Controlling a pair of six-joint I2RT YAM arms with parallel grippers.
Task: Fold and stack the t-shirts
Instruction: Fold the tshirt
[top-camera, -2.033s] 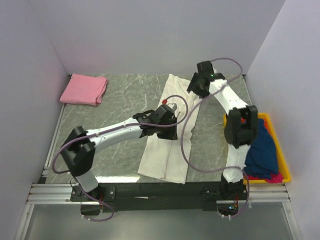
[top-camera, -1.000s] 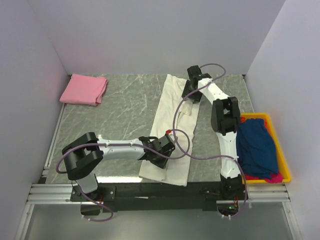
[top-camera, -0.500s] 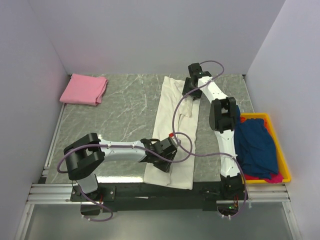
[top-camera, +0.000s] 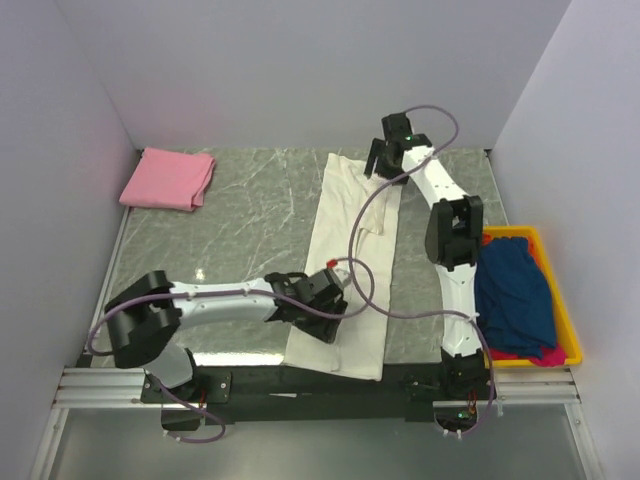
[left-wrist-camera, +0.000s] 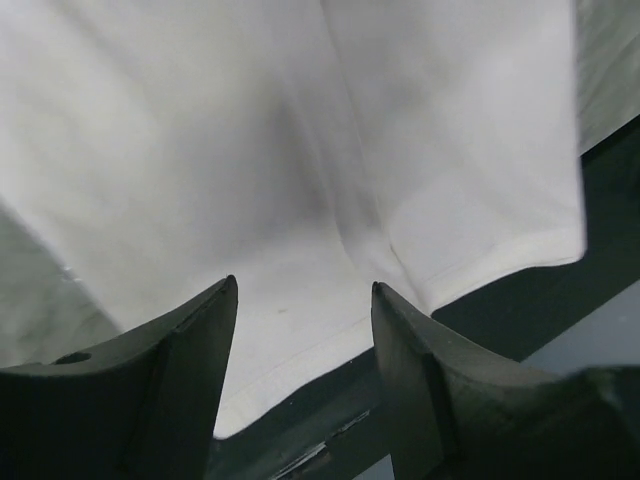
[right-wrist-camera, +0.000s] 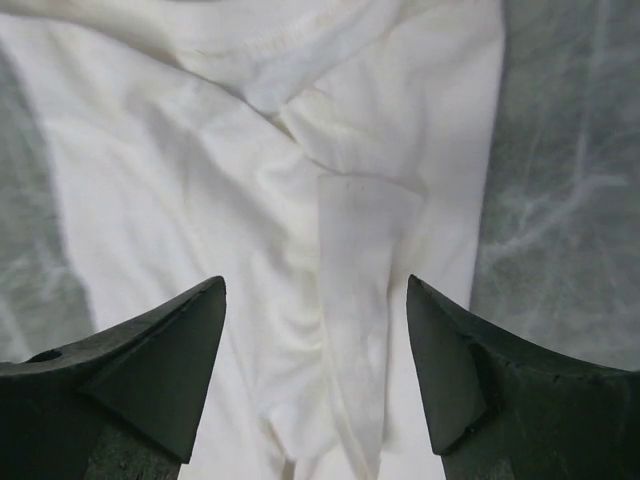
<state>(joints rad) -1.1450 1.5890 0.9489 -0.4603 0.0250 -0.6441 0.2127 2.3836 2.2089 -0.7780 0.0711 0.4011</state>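
Note:
A cream-white t-shirt (top-camera: 350, 250) lies as a long narrow strip on the grey table, from the back wall to the near edge. My left gripper (top-camera: 322, 308) is open above its near hem; in the left wrist view (left-wrist-camera: 300, 300) the hem (left-wrist-camera: 480, 262) lies at the table's dark edge. My right gripper (top-camera: 385, 165) is open above the shirt's far end; the right wrist view (right-wrist-camera: 315, 300) shows the folded collar and sleeve (right-wrist-camera: 360, 230) below it. A pink t-shirt (top-camera: 168, 179) lies folded at the back left. Dark blue (top-camera: 515, 290) and magenta (top-camera: 540, 355) t-shirts lie in the bin.
A yellow plastic bin (top-camera: 570, 330) stands at the right edge of the table. White walls close in the left, back and right sides. A black and metal rail (top-camera: 300, 385) runs along the near edge. Purple cables loop over the shirt.
My left gripper came down from mid-shirt to the near hem and the shirt's near end shifted with it. My right gripper came down a little over the far end.

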